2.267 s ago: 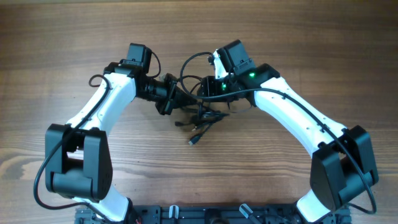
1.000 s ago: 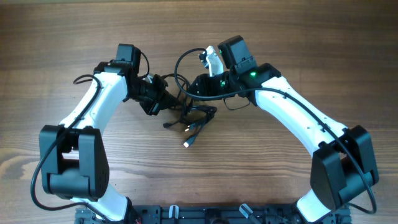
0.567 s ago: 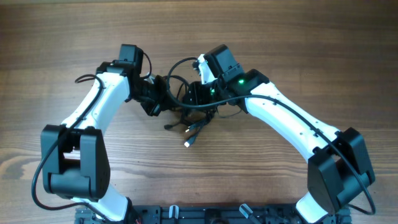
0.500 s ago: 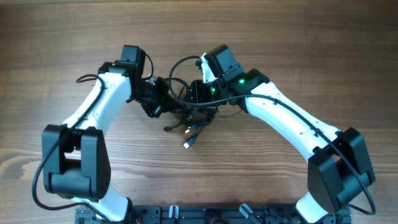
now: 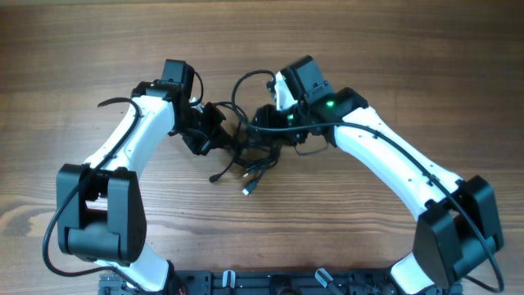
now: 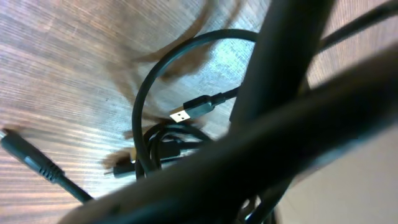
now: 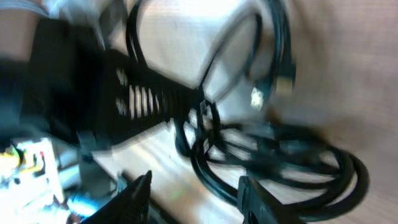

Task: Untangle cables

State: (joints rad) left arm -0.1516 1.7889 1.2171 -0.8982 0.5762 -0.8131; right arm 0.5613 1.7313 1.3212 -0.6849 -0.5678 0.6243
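Right tool has spread its jaws over the last second, now partly wide with nothing between the fingers, and its arm has backed off slightly. Left tool is fully closed at the tangle's left edge; can't tell if it pinches a strand. Thin black cables with small plug ends lie knotted on brown wooden worktop between both tools. Looks like a release; regrasp needed, tangle remains.

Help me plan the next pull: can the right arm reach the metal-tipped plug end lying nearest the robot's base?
Probably yes: the plug end lies on bare table, outside the tangle of cables, and the right gripper hangs open close by, nothing covering it.
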